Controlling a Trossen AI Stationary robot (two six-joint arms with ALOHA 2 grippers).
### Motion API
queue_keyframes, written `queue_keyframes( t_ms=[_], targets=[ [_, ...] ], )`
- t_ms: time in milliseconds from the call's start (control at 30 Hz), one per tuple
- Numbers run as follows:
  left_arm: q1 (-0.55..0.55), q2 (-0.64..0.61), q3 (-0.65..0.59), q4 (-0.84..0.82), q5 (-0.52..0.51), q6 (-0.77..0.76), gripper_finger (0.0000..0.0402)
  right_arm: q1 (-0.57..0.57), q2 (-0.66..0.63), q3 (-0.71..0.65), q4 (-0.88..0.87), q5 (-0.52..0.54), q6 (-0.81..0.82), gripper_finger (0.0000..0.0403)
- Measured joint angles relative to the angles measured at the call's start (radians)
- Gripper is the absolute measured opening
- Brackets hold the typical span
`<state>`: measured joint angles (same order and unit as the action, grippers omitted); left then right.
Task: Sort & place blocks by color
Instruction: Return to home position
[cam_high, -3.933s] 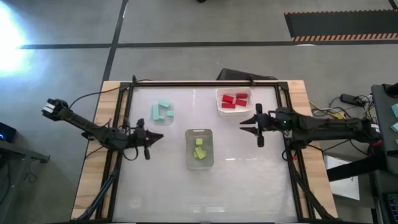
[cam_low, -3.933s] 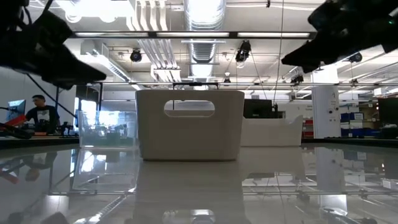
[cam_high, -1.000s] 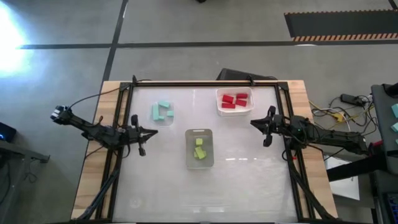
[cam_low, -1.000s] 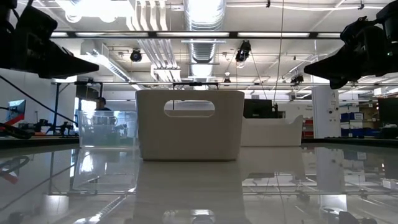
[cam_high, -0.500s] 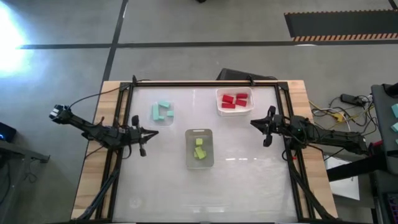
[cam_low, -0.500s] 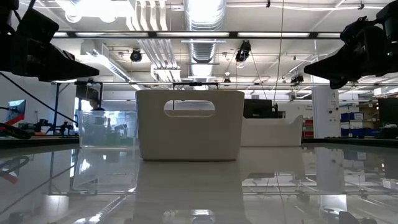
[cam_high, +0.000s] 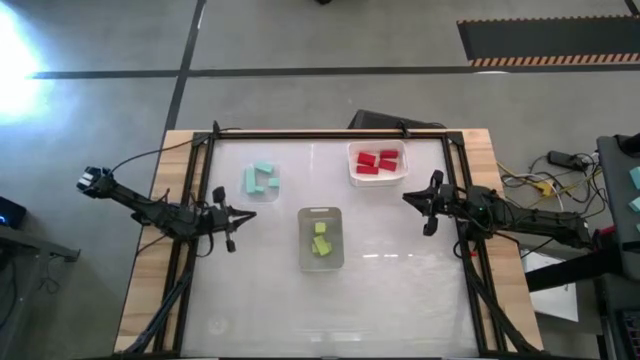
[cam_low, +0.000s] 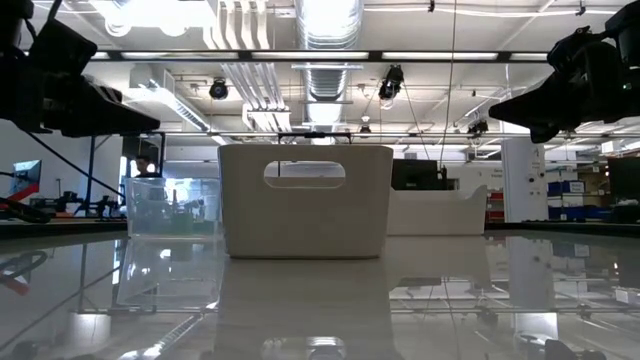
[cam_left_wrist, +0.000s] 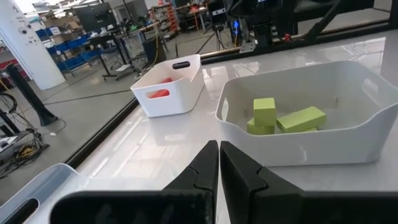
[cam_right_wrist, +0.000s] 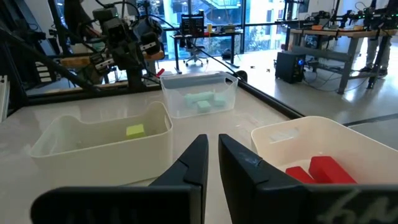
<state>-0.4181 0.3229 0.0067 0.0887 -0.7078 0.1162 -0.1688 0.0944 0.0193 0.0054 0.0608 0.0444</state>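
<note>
Teal blocks (cam_high: 262, 180) (cam_right_wrist: 199, 101) lie in a clear tray. Red blocks (cam_high: 377, 162) (cam_right_wrist: 320, 168) (cam_left_wrist: 160, 93) lie in a white bin near the far right. Yellow-green blocks (cam_high: 320, 240) (cam_left_wrist: 280, 118) (cam_right_wrist: 135, 130) lie in a white bin at the table's middle. My left gripper (cam_high: 245, 216) (cam_left_wrist: 219, 163) hangs shut above the table's left side, pointing at the middle bin. My right gripper (cam_high: 408, 197) (cam_right_wrist: 211, 158) hangs shut above the right side, just near of the red bin. Neither touches anything.
The middle bin (cam_low: 305, 200) stands between the two grippers, with the clear tray (cam_low: 170, 205) and the red bin (cam_low: 440, 210) behind it. A black frame (cam_high: 330, 133) runs round the glossy white table. A person (cam_low: 148, 168) stands far off in the room.
My left gripper has sunk a little and tipped slightly up while staying over the table's left side. My right gripper has sunk and shifted a little, and closed. No block has moved.
</note>
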Motion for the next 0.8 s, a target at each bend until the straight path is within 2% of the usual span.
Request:
queue_keyframes(
  t_ms=[800],
  targets=[
    [0.0,0.042,0.0,0.0,0.0,0.0,0.0001,0.0,0.0,0.0,0.0,0.0,0.0,0.0029]
  ],
)
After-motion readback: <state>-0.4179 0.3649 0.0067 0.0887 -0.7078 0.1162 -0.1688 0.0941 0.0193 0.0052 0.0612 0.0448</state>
